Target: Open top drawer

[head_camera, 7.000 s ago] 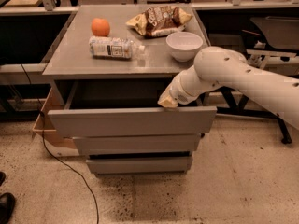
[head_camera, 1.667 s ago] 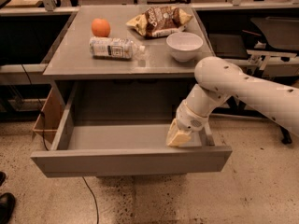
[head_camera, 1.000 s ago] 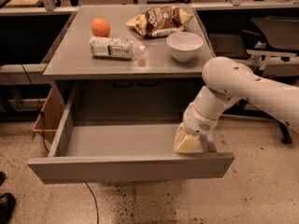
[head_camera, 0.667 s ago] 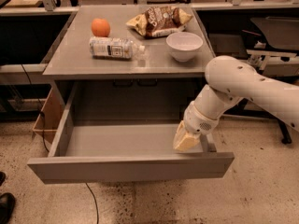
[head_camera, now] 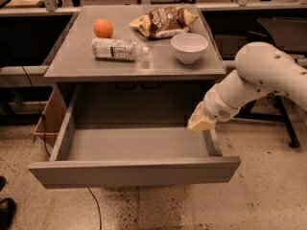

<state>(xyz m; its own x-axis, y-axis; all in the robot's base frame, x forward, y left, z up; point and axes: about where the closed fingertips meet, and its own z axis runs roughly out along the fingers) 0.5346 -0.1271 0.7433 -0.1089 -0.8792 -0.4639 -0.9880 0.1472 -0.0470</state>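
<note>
Nearest the camera, the top drawer (head_camera: 134,172) stands pulled far out of the cabinet. Its flat front panel hangs over the speckled floor (head_camera: 268,195) and its plain grey interior is open to view and holds nothing visible. By this look the opening is essentially done, which would explain why nothing presses on the front panel.

Just behind, the gripper (head_camera: 202,122) hangs over the drawer's right rear corner, close above the right side wall. Whether it touches that wall cannot be told, but it is clenched; it appears to hold nothing. Its place inside the drawer's footprint, and not at the front, suggests it works from the inner face or the side wall, since the panel has no handle. The white arm (head_camera: 259,75) reaches in from the right, clear of the cabinet top.

So the drawer lies below and mostly to the left of the gripper, its front panel well forward of it.

Further back, the cabinet top (head_camera: 86,63) carries a bottle (head_camera: 115,49) lying on its side, a white bowl (head_camera: 189,47), an orange (head_camera: 103,28) and a chip bag (head_camera: 163,20), all apart from the arm.
</note>
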